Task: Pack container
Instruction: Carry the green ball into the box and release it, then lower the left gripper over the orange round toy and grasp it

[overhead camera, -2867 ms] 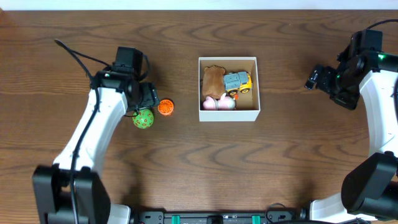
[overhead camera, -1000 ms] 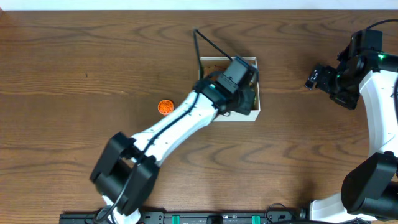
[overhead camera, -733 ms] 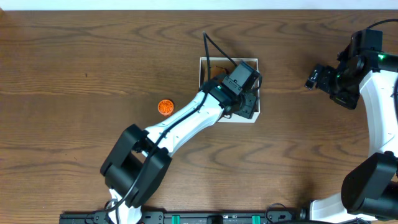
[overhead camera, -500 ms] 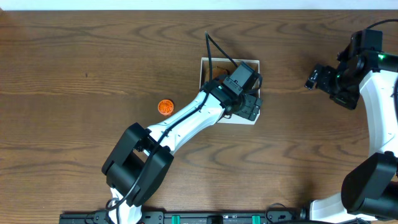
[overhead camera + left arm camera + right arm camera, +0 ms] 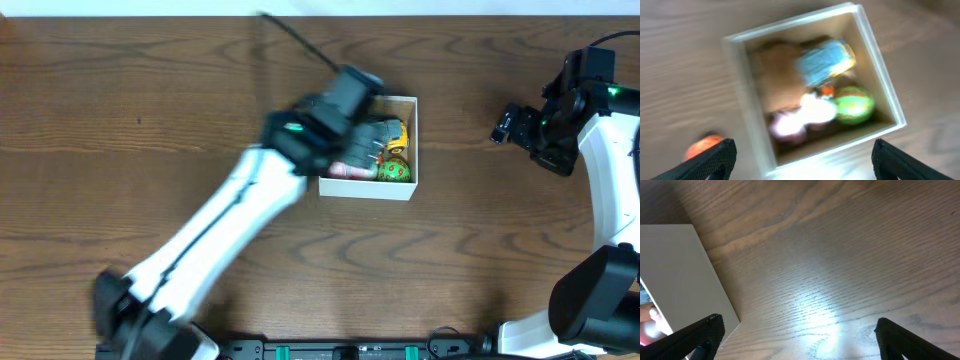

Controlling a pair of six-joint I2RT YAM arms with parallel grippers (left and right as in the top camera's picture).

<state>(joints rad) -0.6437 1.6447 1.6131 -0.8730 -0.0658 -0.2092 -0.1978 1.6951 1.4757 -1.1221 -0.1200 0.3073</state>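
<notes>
Setting: a robotics lab bench. Evidence follows.

- Dark wood-grain table (image 5: 300,290) holds a white cardboard container (image 5: 365,187) of small toys (image 5: 397,170), which read as test props.
- Reaching in from the container's left is a white-and-black left arm (image 5: 230,210), motion-blurred, with a black cable (image 5: 295,38) trailing from it.
- Well right of the container stands the right arm (image 5: 610,150), with a green indicator light (image 5: 607,93) lit.
- Along the table's near edge, below the container in the overhead view, runs a black mounting rail with green fittings (image 5: 340,351).
- Each wrist carries a camera.

container (image 5: 365,188) white outside, brown inside | green ball (image 5: 854,104) | orange ball (image 5: 702,146) | blue-yellow truck (image 5: 826,60) | brown woodgrain table (image 5: 480,250)
</notes>
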